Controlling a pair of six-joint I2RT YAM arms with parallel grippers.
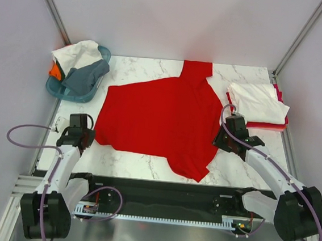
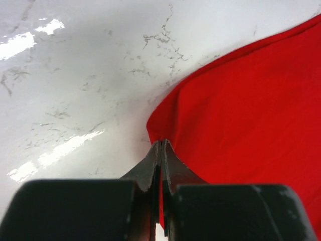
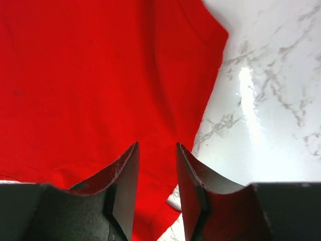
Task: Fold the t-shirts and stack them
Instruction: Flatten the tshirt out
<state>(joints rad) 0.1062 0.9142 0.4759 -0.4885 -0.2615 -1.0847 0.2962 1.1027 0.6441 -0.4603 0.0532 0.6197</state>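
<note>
A bright red t-shirt [image 1: 161,117] lies spread flat on the marble table, one sleeve toward the back and one toward the front. My left gripper [image 1: 91,135] is at its left hem corner. In the left wrist view, the left gripper [image 2: 161,144] is shut on the red t-shirt [image 2: 251,110], with a fold of red cloth between its fingers. My right gripper [image 1: 219,142] is at the shirt's right edge. The right wrist view shows the right gripper [image 3: 156,146] open, its fingers astride the red t-shirt [image 3: 90,75] edge, cloth lying below the gap.
A folded white t-shirt [image 1: 259,100] rests on a folded red one [image 1: 267,126] at the back right. At the back left, a teal basket [image 1: 54,90] holds white [image 1: 76,52], grey [image 1: 85,74] and orange [image 1: 54,71] shirts. Walls stand close on both sides.
</note>
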